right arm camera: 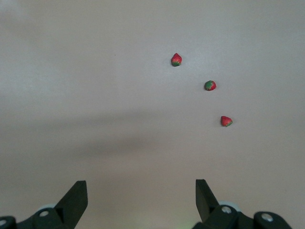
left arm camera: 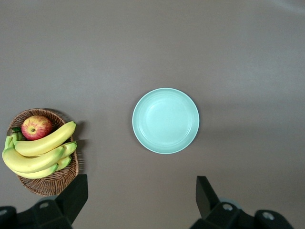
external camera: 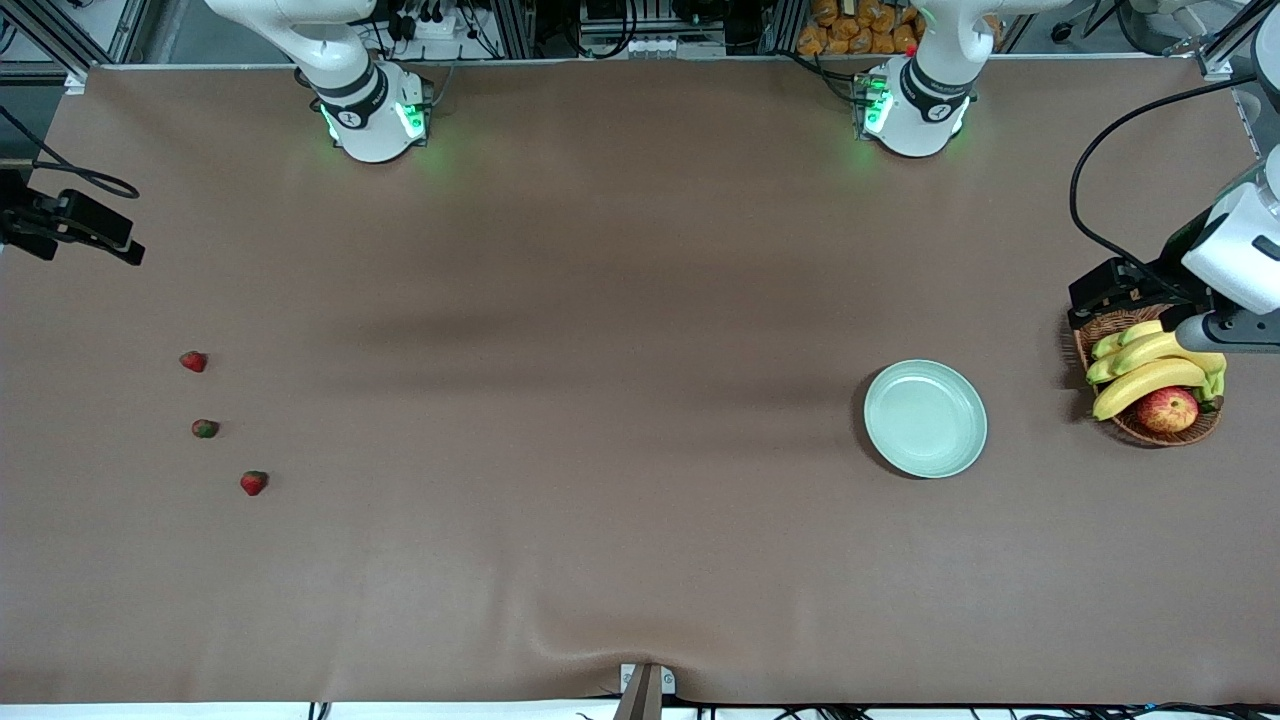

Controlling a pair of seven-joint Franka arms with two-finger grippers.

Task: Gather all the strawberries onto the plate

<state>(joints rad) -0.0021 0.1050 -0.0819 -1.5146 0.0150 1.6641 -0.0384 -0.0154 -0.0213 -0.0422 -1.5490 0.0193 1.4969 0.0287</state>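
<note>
Three strawberries lie on the brown table toward the right arm's end: one (external camera: 193,361), a darker, greener one (external camera: 205,428), and one (external camera: 254,483) nearest the front camera. They also show in the right wrist view (right arm camera: 226,121) (right arm camera: 210,85) (right arm camera: 176,59). The pale mint-green plate (external camera: 925,418) sits empty toward the left arm's end and shows in the left wrist view (left arm camera: 165,120). My right gripper (right arm camera: 141,202) is open and empty, high over bare table beside the strawberries. My left gripper (left arm camera: 142,202) is open and empty, high over bare table beside the plate. Both hands show in the front view.
A wicker basket (external camera: 1150,435) with bananas (external camera: 1145,382) and a red-yellow apple (external camera: 1167,409) stands beside the plate at the left arm's end, seen in the left wrist view too (left arm camera: 47,183). My left hand shows above it in the front view. My right hand shows at the other table edge.
</note>
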